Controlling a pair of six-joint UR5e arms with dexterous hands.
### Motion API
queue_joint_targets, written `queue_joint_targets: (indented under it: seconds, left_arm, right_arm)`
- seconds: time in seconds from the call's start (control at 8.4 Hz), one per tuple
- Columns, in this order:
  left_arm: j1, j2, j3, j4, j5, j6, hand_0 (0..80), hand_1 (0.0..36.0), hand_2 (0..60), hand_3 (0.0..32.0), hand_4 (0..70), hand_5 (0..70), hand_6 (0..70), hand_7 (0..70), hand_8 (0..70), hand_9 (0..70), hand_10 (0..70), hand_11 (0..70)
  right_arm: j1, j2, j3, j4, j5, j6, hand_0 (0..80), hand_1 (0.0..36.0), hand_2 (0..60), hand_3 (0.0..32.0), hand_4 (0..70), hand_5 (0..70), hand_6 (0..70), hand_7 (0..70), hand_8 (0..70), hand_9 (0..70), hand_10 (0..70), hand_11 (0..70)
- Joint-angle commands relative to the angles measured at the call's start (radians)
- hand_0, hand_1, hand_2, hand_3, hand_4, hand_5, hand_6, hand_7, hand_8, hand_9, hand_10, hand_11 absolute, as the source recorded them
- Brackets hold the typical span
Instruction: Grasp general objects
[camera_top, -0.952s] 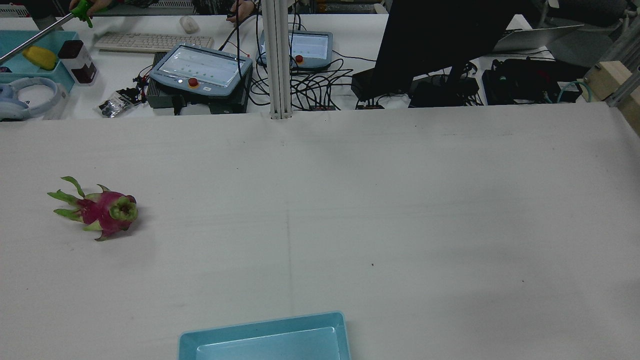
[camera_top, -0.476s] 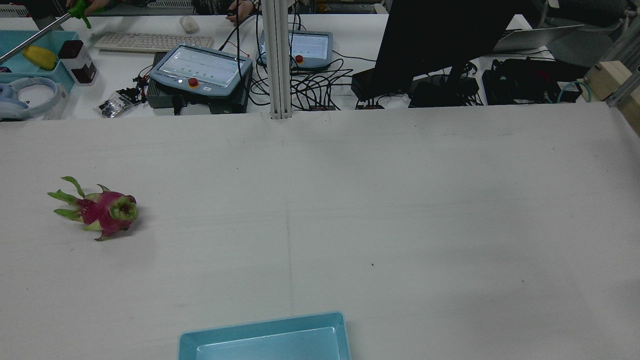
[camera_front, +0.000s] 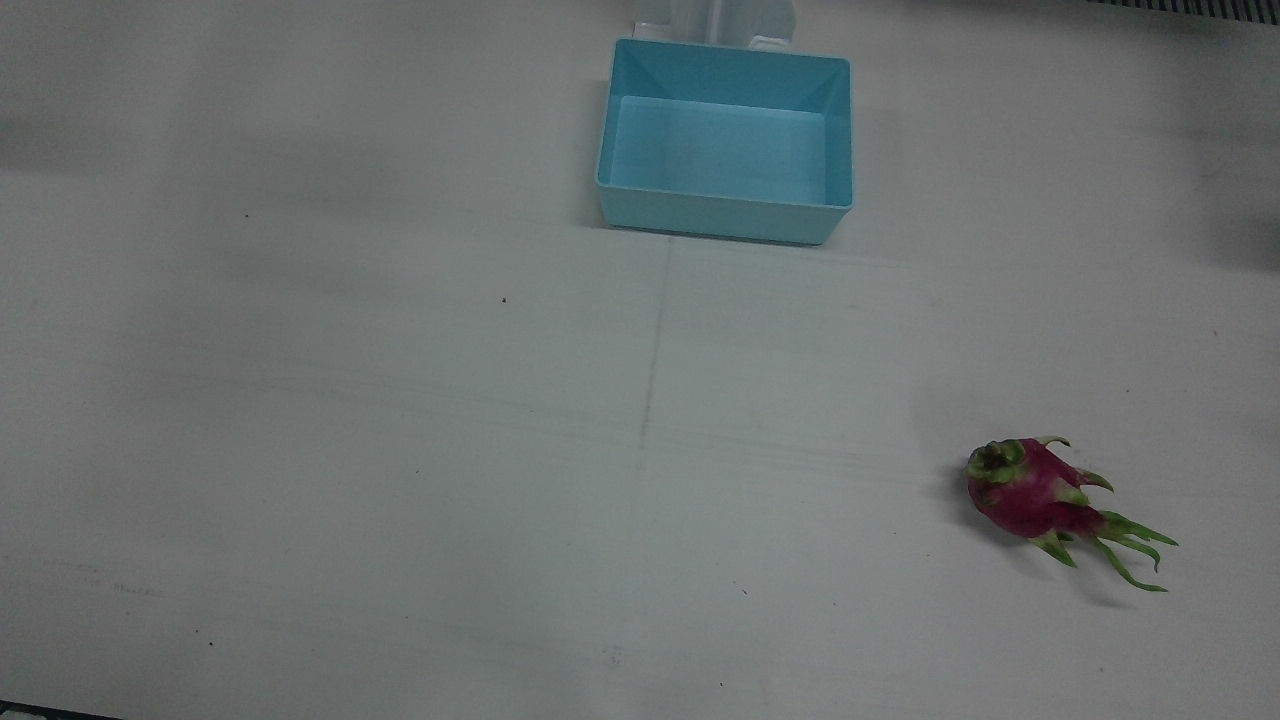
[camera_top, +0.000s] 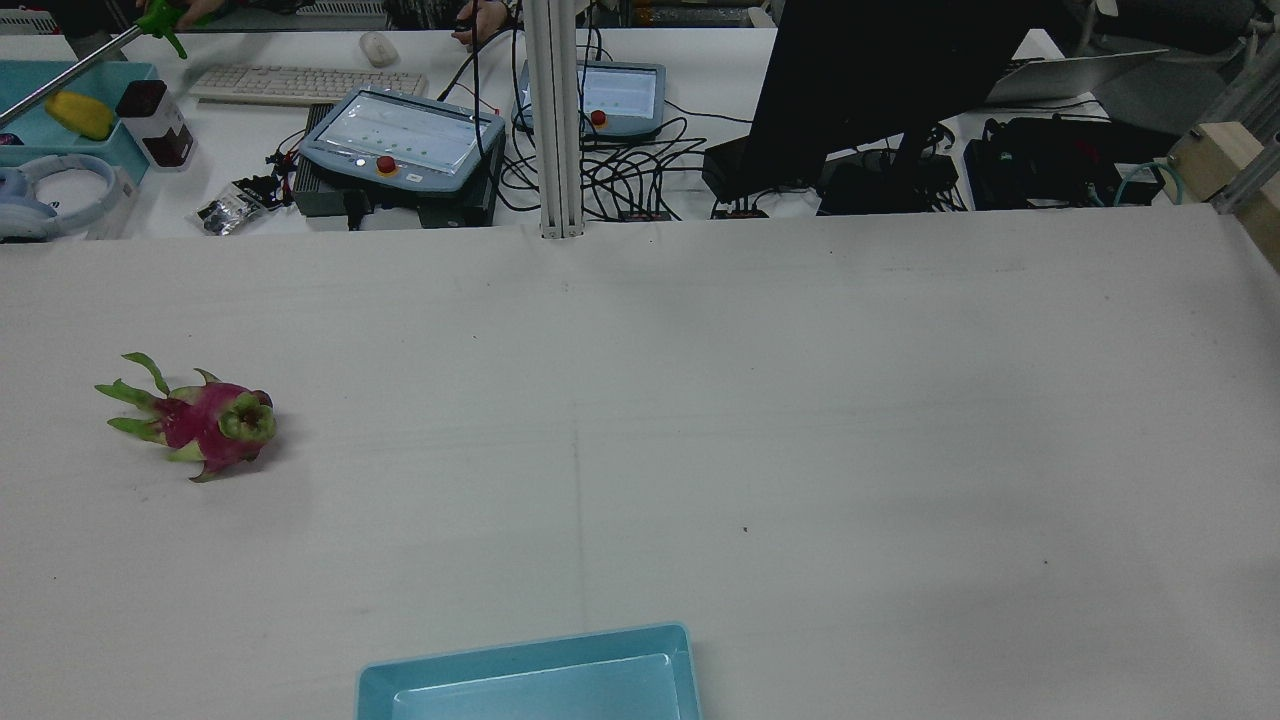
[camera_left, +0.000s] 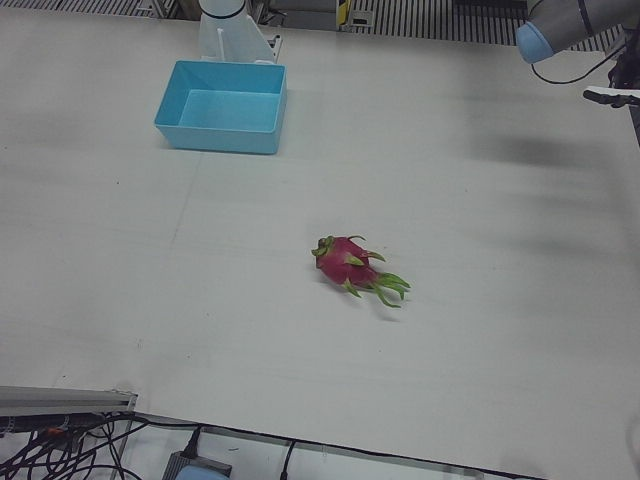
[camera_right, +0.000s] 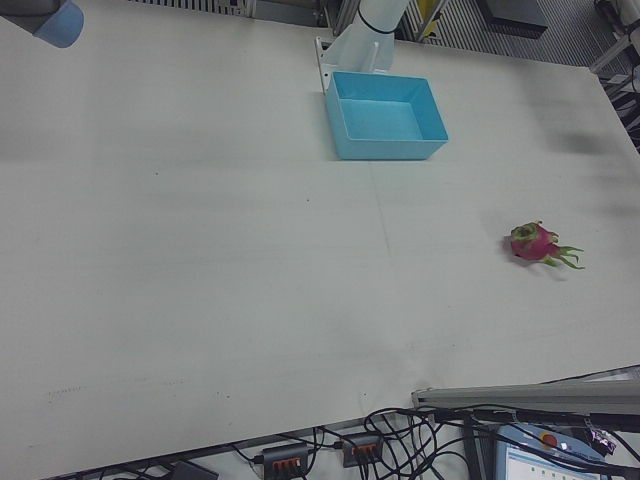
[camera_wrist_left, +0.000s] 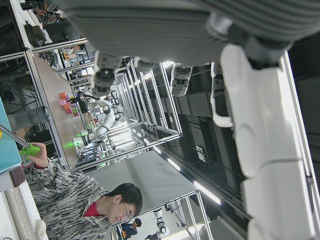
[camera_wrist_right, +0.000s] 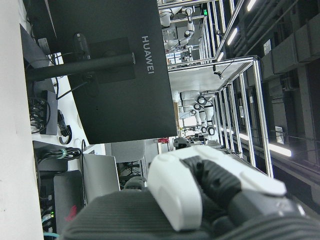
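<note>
A magenta dragon fruit (camera_top: 205, 420) with green scales lies on its side on the white table, on my left half. It also shows in the front view (camera_front: 1030, 495), left-front view (camera_left: 345, 262) and right-front view (camera_right: 530, 242). Neither hand is over the table in the fixed views. My left hand (camera_wrist_left: 215, 55) shows in its own view and partly at the left-front view's right edge, with fingers (camera_wrist_left: 260, 130) stretched apart and holding nothing. My right hand (camera_wrist_right: 200, 195) shows only in its own view, with one finger in sight and nothing held. Both hands are far from the fruit.
An empty light-blue bin (camera_top: 520, 655) stands at the near table edge between the arms, also in the front view (camera_front: 725, 215). Part of my left arm (camera_left: 560, 25) shows at the left-front view's top right. Beyond the table are pendants, cables, a monitor (camera_top: 880, 80) and a person (camera_wrist_left: 85, 205).
The dragon fruit and the bin have not moved. The person's green-handled stick at the far back left has shifted slightly.
</note>
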Motion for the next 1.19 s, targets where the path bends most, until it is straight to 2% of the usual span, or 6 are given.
queue_joint_targets:
  seconds: [0.0, 0.36, 0.48, 0.6, 0.83, 1.07]
  left_arm:
    - [0.007, 0.000, -0.004, -0.005, 0.000, 0.003, 53.0, 10.9, 0.0, 21.4, 6.1, 70.0, 3.9, 17.3, 0.0, 2.0, 0.0, 0.7]
    - [0.010, 0.000, -0.029, -0.003, 0.003, 0.020, 52.6, 9.1, 0.0, 17.6, 6.5, 70.0, 4.7, 19.3, 0.0, 2.4, 0.4, 2.3]
    - [0.048, -0.002, -0.034, 0.011, 0.002, 0.027, 54.2, 9.4, 0.0, 17.4, 7.6, 70.0, 4.9, 20.0, 0.0, 2.6, 0.0, 1.4]
    - [0.100, -0.034, -0.044, 0.065, 0.002, 0.084, 55.1, 9.9, 0.0, 17.0, 7.9, 70.0, 4.8, 20.2, 0.0, 2.6, 0.0, 1.1]
    - [0.195, -0.165, -0.076, 0.255, 0.020, 0.236, 61.6, 14.9, 0.0, 18.8, 12.7, 70.0, 5.6, 21.0, 0.1, 2.8, 0.0, 0.6]
    - [0.301, -0.302, -0.083, 0.453, 0.025, 0.367, 72.4, 20.0, 0.0, 24.6, 13.8, 70.0, 4.0, 19.1, 0.0, 2.4, 0.0, 0.1]
  right_arm:
    - [0.001, 0.000, 0.000, 0.001, 0.001, 0.000, 0.0, 0.0, 0.0, 0.0, 0.0, 0.0, 0.0, 0.0, 0.0, 0.0, 0.0, 0.0]
    - [0.000, 0.000, 0.000, 0.001, -0.001, 0.000, 0.0, 0.0, 0.0, 0.0, 0.0, 0.0, 0.0, 0.0, 0.0, 0.0, 0.0, 0.0]
    - [0.000, 0.000, 0.000, 0.001, 0.001, 0.000, 0.0, 0.0, 0.0, 0.0, 0.0, 0.0, 0.0, 0.0, 0.0, 0.0, 0.0, 0.0]
    - [0.000, 0.000, 0.000, 0.001, 0.001, 0.000, 0.0, 0.0, 0.0, 0.0, 0.0, 0.0, 0.0, 0.0, 0.0, 0.0, 0.0, 0.0]
    - [0.000, 0.000, 0.000, 0.001, 0.001, 0.000, 0.0, 0.0, 0.0, 0.0, 0.0, 0.0, 0.0, 0.0, 0.0, 0.0, 0.0, 0.0]
    - [0.000, 0.000, 0.000, 0.001, 0.001, 0.000, 0.0, 0.0, 0.0, 0.0, 0.0, 0.0, 0.0, 0.0, 0.0, 0.0, 0.0, 0.0]
